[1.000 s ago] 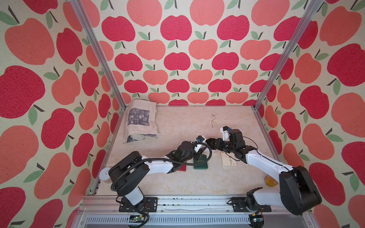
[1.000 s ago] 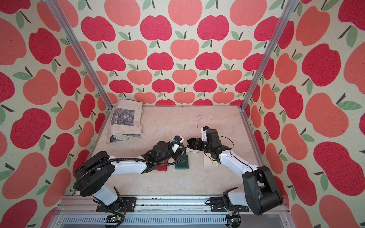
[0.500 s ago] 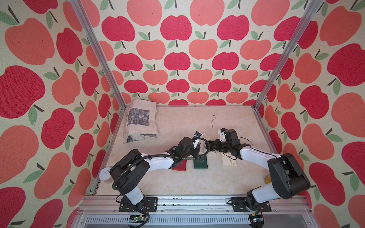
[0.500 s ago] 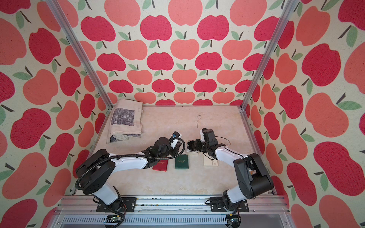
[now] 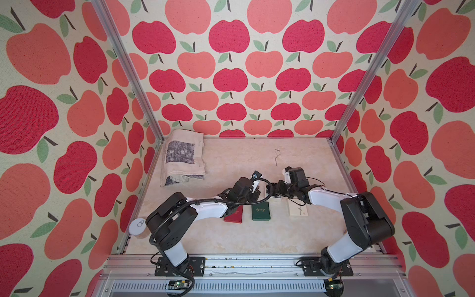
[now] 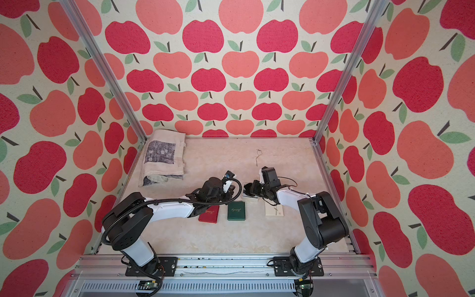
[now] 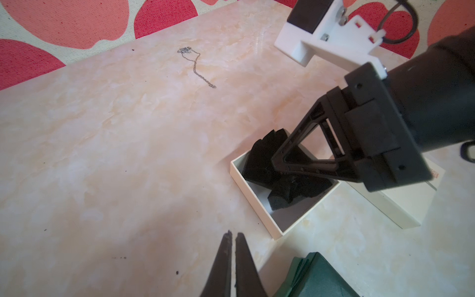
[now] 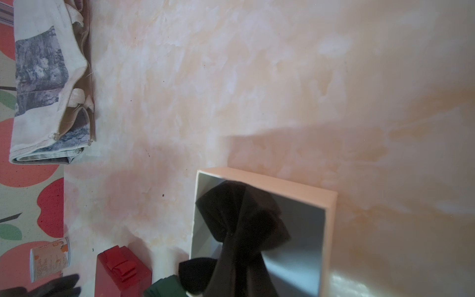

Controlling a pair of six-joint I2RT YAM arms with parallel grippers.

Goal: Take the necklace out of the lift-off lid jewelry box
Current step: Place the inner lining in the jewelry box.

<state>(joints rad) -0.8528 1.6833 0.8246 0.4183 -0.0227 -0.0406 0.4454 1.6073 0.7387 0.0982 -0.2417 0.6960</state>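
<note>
The necklace (image 5: pixel 277 156) (image 6: pixel 257 155), a thin silver chain, lies loose on the table behind both grippers, also in the left wrist view (image 7: pixel 196 65). The open white jewelry box (image 7: pixel 259 205) (image 6: pixel 250 198) (image 8: pixel 330 231) holds a crumpled black foam insert (image 7: pixel 259 159) (image 8: pixel 231 205). My right gripper (image 7: pixel 280 172) (image 8: pixel 231 234) (image 5: pixel 275 190) reaches into the box, shut on that foam. The white lid (image 5: pixel 297 209) (image 7: pixel 401 205) lies just right of the box. My left gripper (image 7: pixel 232 235) (image 5: pixel 257 192) is shut and empty, just left of the box.
A red box (image 5: pixel 234 217) and a green box (image 5: pixel 261 210) (image 7: pixel 316 277) lie in front of the white box. A folded printed cloth bag (image 5: pixel 183 156) (image 8: pixel 48 84) sits at the back left. A small white can (image 5: pixel 137 226) stands at the left edge.
My left gripper's jaws have closed. The right arm's elbow has risen and folded in, while its gripper has stayed at the white box.
</note>
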